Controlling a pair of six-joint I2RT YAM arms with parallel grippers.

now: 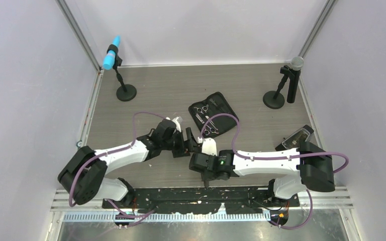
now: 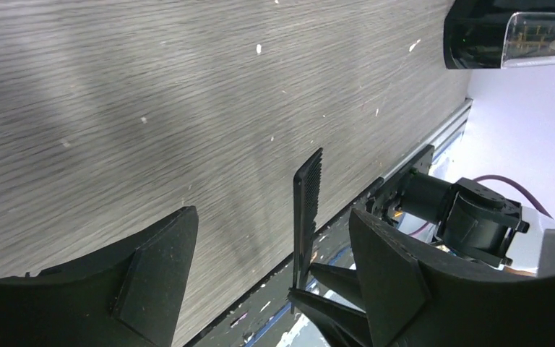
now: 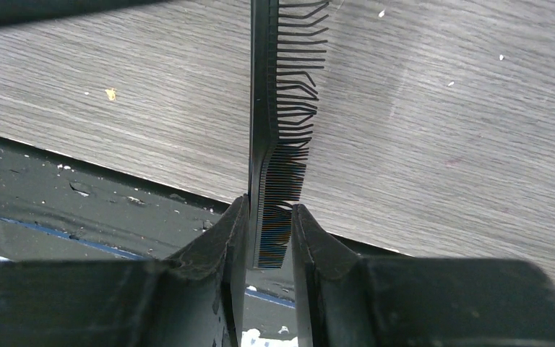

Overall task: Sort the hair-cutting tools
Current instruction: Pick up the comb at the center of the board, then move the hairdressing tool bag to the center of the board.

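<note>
Top view: zip case [image 1: 222, 103] lies open, upper centre, scissors [image 1: 199, 109] inside; both arms meet just below it.
Left wrist: left gripper [image 2: 271, 217] jaws spread wide; comb [image 2: 307, 210] upright between them, touching neither.
Right wrist: right gripper [image 3: 269, 217] jaws clamp comb's fine-toothed end, bottom centre.

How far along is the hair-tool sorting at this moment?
Seemingly done: two scissors lie on the open black case. In hand: the right gripper is shut on the comb, and the open left gripper straddles it without visible contact. Left: the comb needs placing; I cannot make out the clips in any view.
</note>
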